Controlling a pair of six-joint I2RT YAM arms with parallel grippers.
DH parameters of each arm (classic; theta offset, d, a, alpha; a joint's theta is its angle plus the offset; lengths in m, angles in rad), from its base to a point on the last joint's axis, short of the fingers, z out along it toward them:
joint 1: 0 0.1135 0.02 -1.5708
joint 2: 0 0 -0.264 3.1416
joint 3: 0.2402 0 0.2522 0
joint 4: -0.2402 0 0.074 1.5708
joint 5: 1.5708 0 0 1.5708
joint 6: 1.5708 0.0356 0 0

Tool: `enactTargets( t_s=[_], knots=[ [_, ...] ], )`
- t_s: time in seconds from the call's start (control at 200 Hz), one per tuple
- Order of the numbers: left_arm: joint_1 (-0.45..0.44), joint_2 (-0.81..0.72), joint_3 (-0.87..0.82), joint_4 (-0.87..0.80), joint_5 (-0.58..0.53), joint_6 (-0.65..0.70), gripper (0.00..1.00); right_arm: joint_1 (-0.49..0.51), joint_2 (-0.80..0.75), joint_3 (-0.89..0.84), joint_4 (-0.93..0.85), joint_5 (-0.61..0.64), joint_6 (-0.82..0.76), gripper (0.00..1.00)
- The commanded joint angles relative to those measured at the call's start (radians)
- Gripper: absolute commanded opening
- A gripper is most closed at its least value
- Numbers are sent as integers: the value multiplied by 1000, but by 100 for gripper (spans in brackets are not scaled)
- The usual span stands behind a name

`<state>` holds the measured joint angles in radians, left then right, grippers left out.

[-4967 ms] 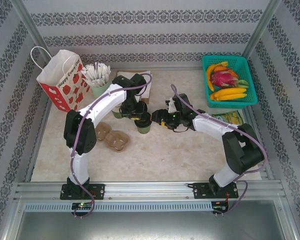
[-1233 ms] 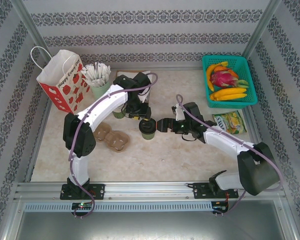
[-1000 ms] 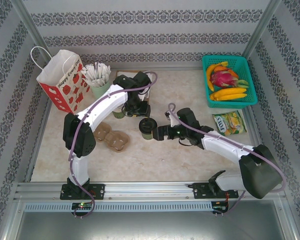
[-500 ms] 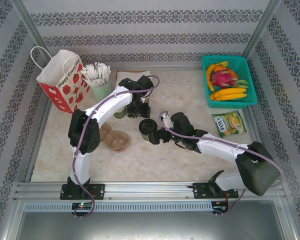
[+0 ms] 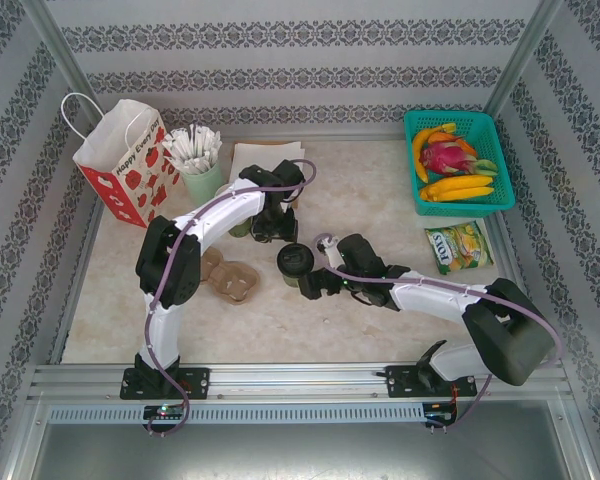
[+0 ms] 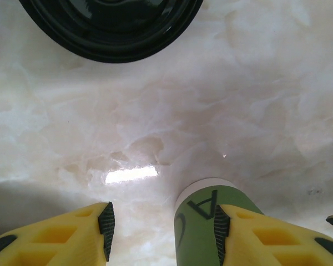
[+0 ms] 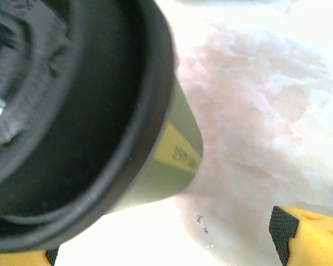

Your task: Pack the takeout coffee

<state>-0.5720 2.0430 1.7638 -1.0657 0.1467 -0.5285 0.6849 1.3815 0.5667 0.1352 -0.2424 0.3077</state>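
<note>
Pale marble tabletop (image 5: pixel 360 330) holds the small olive-green paper cup with round black plastic lid (image 5: pixel 295 262) at centre; the left gripper (image 6: pixel 163 228), jaws spread, has lowered at 12 o'clock, and the right gripper (image 7: pixel 165 241), spread too, has come in from 4 o'clock for the pickup.

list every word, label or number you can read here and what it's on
"Happy Every Day": on the red and white paper bag; small, so this is a best reading.
"A" plus part of a curved letter, perhaps "C": dark print on the green cup in the left wrist view.
Yellow label on the takeout coffee: dark print, too blurred to read.
White logo on the snack packet: too small to read.
</note>
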Motion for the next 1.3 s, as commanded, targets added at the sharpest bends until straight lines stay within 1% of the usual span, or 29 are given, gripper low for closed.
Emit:
enactTargets(
  t_s=[0.0,0.14,0.305,0.435,0.55,0.634,0.704,0.754,0.824,0.949,1.064,1.204,1.294],
  knots=[
    [-3,-17,26,-73,7,2,54,-8,-49,28,3,-30,3,97],
    [-3,-42,80,-75,14,5,57,-20,-104,42,-28,-109,-1,97],
    [4,-81,57,-66,2,-6,59,-44,-148,37,-31,-169,57,97],
    [37,-171,-57,36,88,-46,61,-48,-155,6,48,-162,199,98],
    [69,-244,-142,133,203,-66,60,-47,-122,14,80,-151,339,98],
    [61,-282,-183,176,255,10,56,-41,-102,7,113,-144,424,98],
    [48,-302,-204,164,230,110,53,-39,-95,-11,129,-110,497,97],
    [42,-307,-220,151,223,183,51,-40,-92,-26,153,-113,527,96],
    [37,-301,-224,134,244,269,47,-40,-91,-28,138,-112,529,96],
    [13,-270,-197,94,251,384,46,-41,-80,-25,116,-140,476,94],
    [-8,-241,-173,72,263,433,47,-39,-46,-39,120,-154,444,92],
    [-20,-219,-174,64,253,440,47,-37,-4,-29,145,-163,455,91],
    [-22,-211,-190,64,262,444,44,-33,5,-22,126,-140,444,91]
  ],
)
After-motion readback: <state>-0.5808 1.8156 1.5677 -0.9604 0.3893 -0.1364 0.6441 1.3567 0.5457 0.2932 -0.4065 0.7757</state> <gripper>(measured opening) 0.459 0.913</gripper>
